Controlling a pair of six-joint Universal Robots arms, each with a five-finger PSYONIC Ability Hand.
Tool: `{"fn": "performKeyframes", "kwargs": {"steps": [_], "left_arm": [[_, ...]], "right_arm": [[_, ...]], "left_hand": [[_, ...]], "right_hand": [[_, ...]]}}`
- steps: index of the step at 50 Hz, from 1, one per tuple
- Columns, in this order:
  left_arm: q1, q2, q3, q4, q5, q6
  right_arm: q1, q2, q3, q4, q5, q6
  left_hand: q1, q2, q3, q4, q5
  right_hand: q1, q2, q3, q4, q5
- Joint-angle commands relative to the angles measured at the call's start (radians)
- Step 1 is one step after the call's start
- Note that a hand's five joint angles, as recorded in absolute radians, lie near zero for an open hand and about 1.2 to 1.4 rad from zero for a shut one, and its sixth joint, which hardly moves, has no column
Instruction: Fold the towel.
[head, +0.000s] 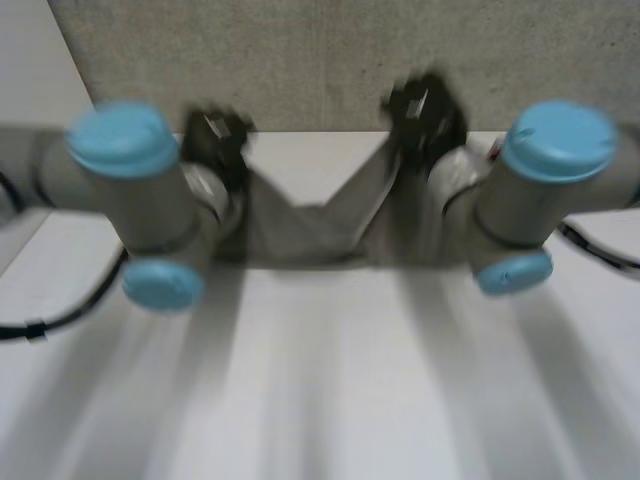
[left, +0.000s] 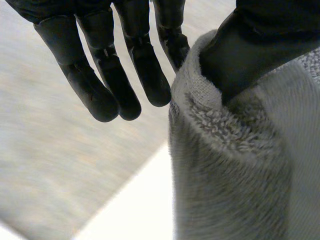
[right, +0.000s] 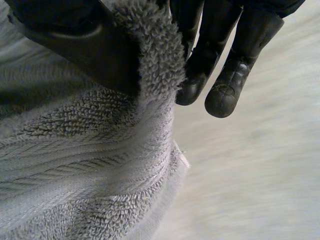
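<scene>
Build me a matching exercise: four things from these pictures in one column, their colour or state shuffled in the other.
Column one:
1. towel
2. table
3. arm cap
4. left robot hand

Column two:
a. light blue
b. black, pinching cloth
c. grey, slung between two hands
d. white

Pairs: 1-c, 2-d, 3-a, 4-b.

Grey arms (head: 150, 212), light-blue caps (head: 122, 138), black fingers (left: 102, 95)

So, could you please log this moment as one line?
left hand: pinches grey towel edge | right hand: pinches grey towel edge | grey towel: sags between hands
</scene>
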Motion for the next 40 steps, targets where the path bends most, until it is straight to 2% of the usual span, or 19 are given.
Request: {"fn": "performKeyframes", "kwargs": {"steps": [1, 4, 8, 10, 11, 13, 14, 16, 18, 19, 21, 29, 30, 31, 32, 33, 34, 38, 40], "left_arm": [[0.094, 0.158, 0.116, 0.093, -0.055, -0.249], [0.118, 0.178, 0.11, 0.086, -0.036, -0.308], [0.125, 0.175, 0.08, 0.049, 0.004, -0.309], [0.133, 0.175, -0.003, -0.001, 0.052, -0.311], [0.133, 0.175, -0.003, -0.002, 0.053, -0.311], [0.15, 0.172, -0.098, -0.023, 0.111, -0.306], [0.15, 0.172, -0.098, -0.023, 0.111, -0.306], [0.154, 0.168, -0.149, -0.026, 0.148, -0.303], [0.158, 0.168, -0.256, -0.026, 0.212, -0.285], [0.158, 0.168, -0.256, -0.026, 0.212, -0.285], [0.167, 0.166, -0.351, -0.023, 0.247, -0.23], [0.239, 0.171, -0.537, -0.015, 0.26, 0.0], [0.239, 0.171, -0.537, -0.015, 0.26, 0.0], [0.239, 0.171, -0.555, -0.011, 0.26, 0.019], [0.239, 0.175, -0.569, -0.003, 0.26, 0.02], [0.239, 0.175, -0.569, -0.003, 0.26, 0.02], [0.243, 0.178, -0.577, 0.001, 0.26, 0.02], [0.251, 0.186, -0.582, 0.005, 0.26, 0.02], [0.253, 0.206, -0.583, 0.006, 0.26, 0.02]], "right_arm": [[-0.033, -0.174, 0.057, -0.274, 0.037, 0.111], [-0.04, -0.177, 0.059, -0.222, 0.038, 0.118], [-0.043, -0.177, 0.057, -0.103, 0.029, 0.118], [-0.043, -0.168, 0.062, 0.028, 0.011, 0.115], [-0.043, -0.168, 0.062, 0.029, 0.011, 0.115], [-0.042, -0.159, 0.082, 0.16, -0.014, 0.113], [-0.042, -0.159, 0.082, 0.16, -0.014, 0.113], [-0.04, -0.133, 0.12, 0.28, -0.032, 0.111], [-0.039, -0.122, 0.149, 0.323, -0.032, 0.113], [-0.039, -0.122, 0.149, 0.323, -0.032, 0.113], [-0.033, -0.11, 0.203, 0.377, -0.029, 0.113], [-0.043, -0.097, 0.344, 0.434, -0.025, 0.118], [-0.043, -0.097, 0.344, 0.434, -0.025, 0.118], [-0.043, -0.097, 0.364, 0.434, -0.031, 0.125], [-0.043, -0.106, 0.381, 0.429, -0.034, 0.13], [-0.043, -0.107, 0.381, 0.429, -0.034, 0.13], [-0.043, -0.116, 0.395, 0.426, -0.034, 0.13], [-0.045, -0.154, 0.418, 0.418, -0.034, 0.133], [-0.054, -0.211, 0.448, 0.38, -0.034, 0.151]], "left_hand": [[-0.059, -0.12, -0.15, -0.128, -0.289], [-0.059, -0.12, -0.15, -0.128, -0.289], [-0.059, -0.12, -0.15, -0.128, -0.289], [-0.059, -0.12, -0.15, -0.128, -0.289], [-0.059, -0.12, -0.15, -0.128, -0.289], [-0.059, -0.12, -0.15, -0.128, -0.289], [-0.059, -0.12, -0.15, -0.128, -0.289], [-0.059, -0.12, -0.15, -0.128, -0.289], [-0.059, -0.12, -0.15, -0.128, -0.289], [-0.059, -0.12, -0.15, -0.128, -0.289], [-0.059, -0.12, -0.15, -0.128, -0.289], [-0.059, -0.12, -0.15, -0.128, -0.289], [-0.059, -0.12, -0.15, -0.128, -0.289], [-0.059, -0.12, -0.15, -0.128, -0.289], [-0.059, -0.12, -0.15, -0.128, -0.289], [-0.059, -0.12, -0.15, -0.128, -0.289], [-0.059, -0.12, -0.15, -0.128, -0.289], [-0.059, -0.12, -0.15, -0.128, -0.289], [-0.059, -0.12, -0.15, -0.128, -0.289]], "right_hand": [[0.06, 0.075, 0.055, 0.055, 0.072], [0.06, 0.075, 0.055, 0.055, 0.072], [0.06, 0.075, 0.055, 0.055, 0.072], [0.06, 0.075, 0.055, 0.055, 0.072], [0.06, 0.075, 0.055, 0.055, 0.072], [0.06, 0.075, 0.055, 0.055, 0.072], [0.06, 0.075, 0.055, 0.055, 0.072], [0.06, 0.075, 0.055, 0.055, 0.072], [0.06, 0.075, 0.055, 0.055, 0.072], [0.06, 0.075, 0.055, 0.055, 0.072], [0.06, 0.075, 0.055, 0.055, 0.072], [0.06, 0.075, 0.055, 0.055, 0.072], [0.06, 0.075, 0.055, 0.055, 0.072], [-0.076, -0.061, -0.08, -0.081, -0.063], [-0.333, -0.318, -0.337, -0.338, -0.32], [-0.336, -0.32, -0.34, -0.341, -0.323], [-0.525, -0.509, -0.529, -0.53, -0.512], [-0.723, -0.708, -0.727, -0.728, -0.71], [-0.928, -0.913, -0.932, -0.933, -0.915]]}}
